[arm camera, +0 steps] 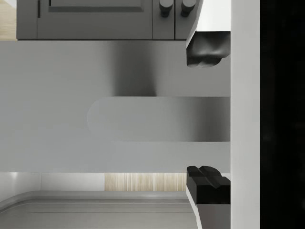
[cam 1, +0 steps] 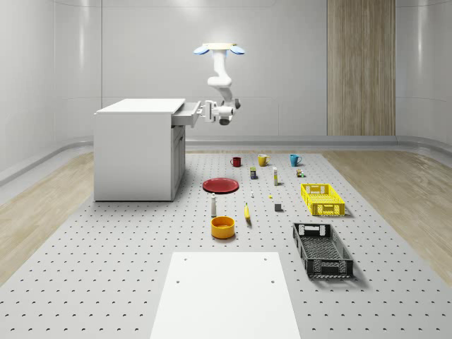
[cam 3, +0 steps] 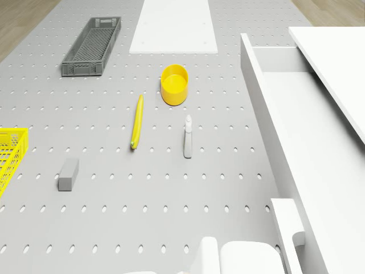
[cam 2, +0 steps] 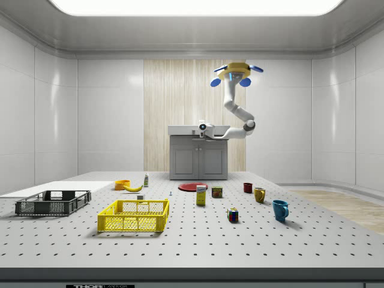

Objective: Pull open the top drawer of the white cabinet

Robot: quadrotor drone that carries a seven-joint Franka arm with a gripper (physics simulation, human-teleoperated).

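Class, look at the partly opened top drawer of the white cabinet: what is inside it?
The top drawer of the white cabinet shows bare white interior; its rear part stays hidden beneath the cabinet top.

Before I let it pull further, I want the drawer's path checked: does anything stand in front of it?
Nothing visible does. The top drawer juts partly out of the white cabinet, the end effector at its handle and the drone hovering beyond. The red plate lies on the floor, far below.

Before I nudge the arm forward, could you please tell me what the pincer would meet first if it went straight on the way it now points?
Most likely the top drawer's handle: the wrist view looks straight at it between the pincer pads, with the drawer front right behind. How much gap remains is unclear.
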